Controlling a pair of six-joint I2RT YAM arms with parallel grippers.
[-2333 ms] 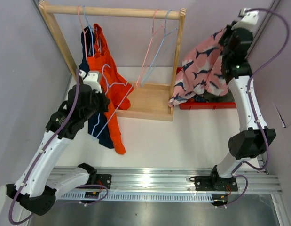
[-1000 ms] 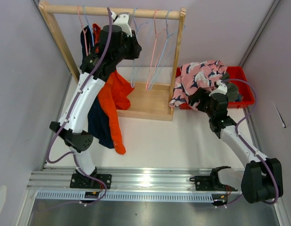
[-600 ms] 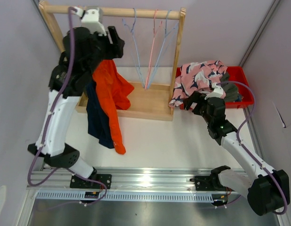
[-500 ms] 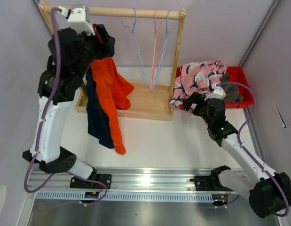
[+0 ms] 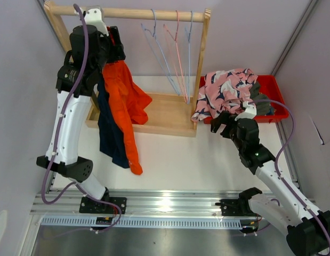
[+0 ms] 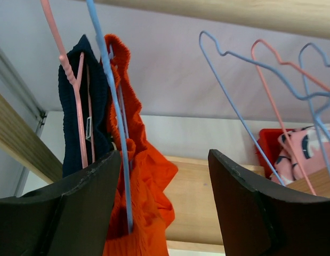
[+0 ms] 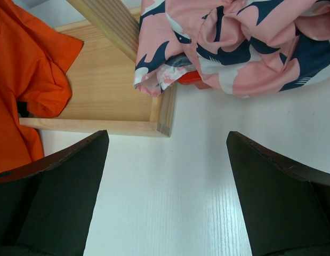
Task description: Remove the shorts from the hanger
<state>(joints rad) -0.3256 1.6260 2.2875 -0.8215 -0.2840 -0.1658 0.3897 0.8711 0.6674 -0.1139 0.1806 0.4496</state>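
Orange shorts (image 6: 149, 181) and navy shorts (image 6: 74, 112) hang at the left end of the wooden rail (image 5: 154, 13). Both the left pincer (image 6: 163, 160) and the right pincer (image 7: 167, 138) are apart, empty. Pulling hard could unhook the blue hanger (image 6: 107, 90).

One rack (image 5: 154, 14), five hangers (image 5: 174, 60), three pairs in plain view: navy shorts (image 5: 109, 133), orange shorts (image 5: 125, 96), pink shorts (image 5: 226, 90), and one red bin (image 5: 274, 90).

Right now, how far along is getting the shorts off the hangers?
Partway. Done: the pink printed shorts lie heaped over the red bin, and three bare hangers hang on the rail. In hand: nothing. The left tool is open beside the orange shorts; the right tool is open and empty over the table. Left: the orange shorts and the navy shorts, both on hangers.
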